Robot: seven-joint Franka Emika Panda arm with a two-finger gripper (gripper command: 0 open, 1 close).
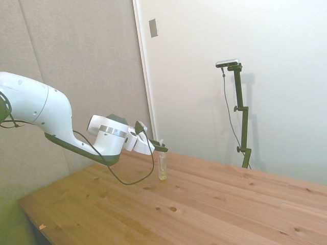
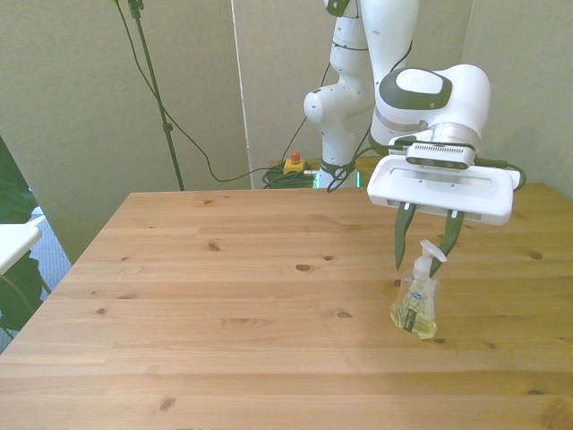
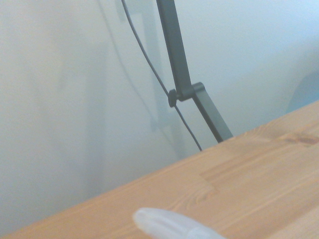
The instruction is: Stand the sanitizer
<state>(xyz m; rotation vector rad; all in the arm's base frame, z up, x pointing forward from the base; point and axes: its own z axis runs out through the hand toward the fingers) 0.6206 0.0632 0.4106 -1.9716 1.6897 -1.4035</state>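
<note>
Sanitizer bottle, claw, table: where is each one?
sanitizer (image 2: 415,306), front view, on its clear body.
claw (image 2: 426,244), front view, midway between its dark fingertips.
table (image 2: 224,305), front view, on bare wood.

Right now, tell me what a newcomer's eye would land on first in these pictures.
The white arm's end effector draws the eye first, poised over the wooden table toward the front view's right, its dark fingers open on either side of a pump top. Just under it the sanitizer stands upright on the wood, a clear bottle of pale yellowish liquid. Behind the table's far edge a small red and yellow button stands out.
</note>
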